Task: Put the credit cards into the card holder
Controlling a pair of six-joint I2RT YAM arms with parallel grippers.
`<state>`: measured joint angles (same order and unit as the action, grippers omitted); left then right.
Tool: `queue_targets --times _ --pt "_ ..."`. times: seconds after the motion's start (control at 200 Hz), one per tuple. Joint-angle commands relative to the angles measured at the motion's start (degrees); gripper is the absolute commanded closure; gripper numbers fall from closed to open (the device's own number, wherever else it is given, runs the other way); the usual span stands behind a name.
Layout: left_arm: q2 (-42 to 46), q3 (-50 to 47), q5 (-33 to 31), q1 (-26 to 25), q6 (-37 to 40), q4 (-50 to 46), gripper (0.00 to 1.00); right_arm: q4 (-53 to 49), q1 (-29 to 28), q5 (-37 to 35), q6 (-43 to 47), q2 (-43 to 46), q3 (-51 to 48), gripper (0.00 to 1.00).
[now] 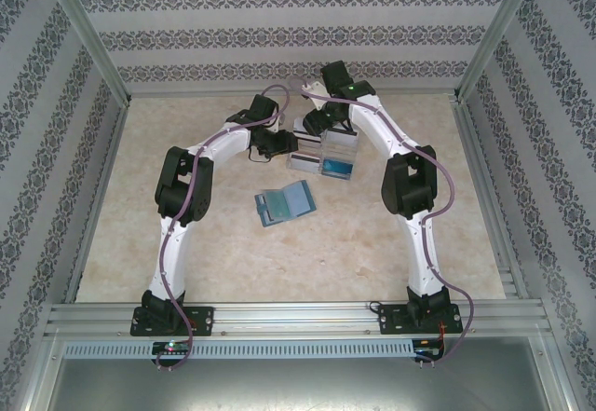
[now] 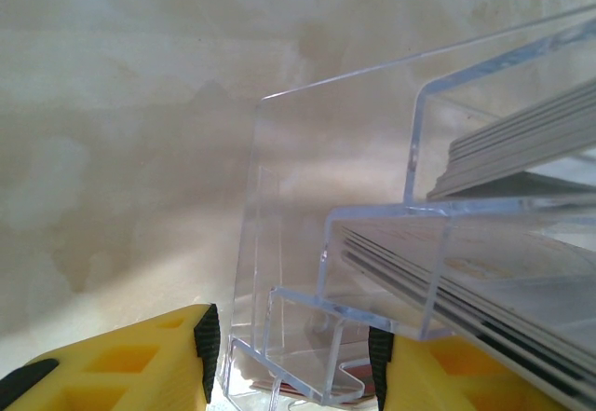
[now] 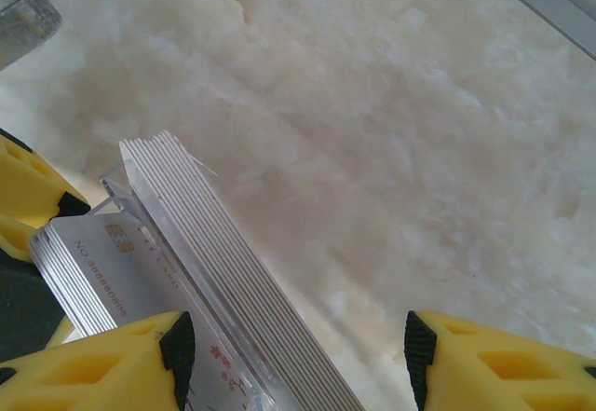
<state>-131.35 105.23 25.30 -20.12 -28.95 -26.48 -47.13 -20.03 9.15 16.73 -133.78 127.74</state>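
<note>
The left hand (image 2: 293,369) is part way closed on the low front of a clear stand (image 2: 279,197). Its two pads look to touch the plastic, one on each side. The right hand (image 3: 298,360) is wide apart and holds nothing. A stack of the credit cards (image 3: 219,276) sits between its fingers, close to the left finger (image 3: 102,364) and far from the other one.

Seen from above, both hands meet at the clear stand (image 1: 305,159) near the far end of the counter (image 1: 400,262). The credit cards (image 1: 337,157) stand on their edges inside it, packed side by side in rows. In the right wrist view their long edges run from upper left to lower right.

The card holder (image 1: 285,204) lies open and flat on the counter, between the two arms. It is close to the stand, on the side nearer the arm bases. Its long side runs left to right, with the right end turned a little toward the far wall.

Bare counter lies all around the card holder and out to both sides. Metal rails (image 1: 102,183) run along the counter's edges.
</note>
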Motion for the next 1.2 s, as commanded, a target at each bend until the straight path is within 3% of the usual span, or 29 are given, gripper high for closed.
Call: queue_targets --times 0.0,0.51,0.674,0.814,1.194 --pt "-0.67 -0.38 0.82 0.44 -0.58 1.43 0.52 -0.43 -0.29 1.21 0.5 1.54 -0.42 0.36" --pt "-0.76 0.16 1.15 0.44 -0.59 0.99 0.52 -2.4 -0.53 0.67 1.17 -2.52 1.51 0.36" --pt "-0.73 0.06 1.24 0.46 -0.56 0.9 0.52 0.19 -0.14 2.54 0.7 -0.13 -1.09 0.36" --pt "-0.67 0.06 1.33 0.45 -0.66 1.03 0.52 -3.73 -0.08 -0.02 2.23 -2.67 3.26 0.36" --pt "-0.75 -0.2 1.64 0.36 -0.93 1.45 0.52 -2.86 0.21 -4.2 0.78 -2.74 3.58 0.36"
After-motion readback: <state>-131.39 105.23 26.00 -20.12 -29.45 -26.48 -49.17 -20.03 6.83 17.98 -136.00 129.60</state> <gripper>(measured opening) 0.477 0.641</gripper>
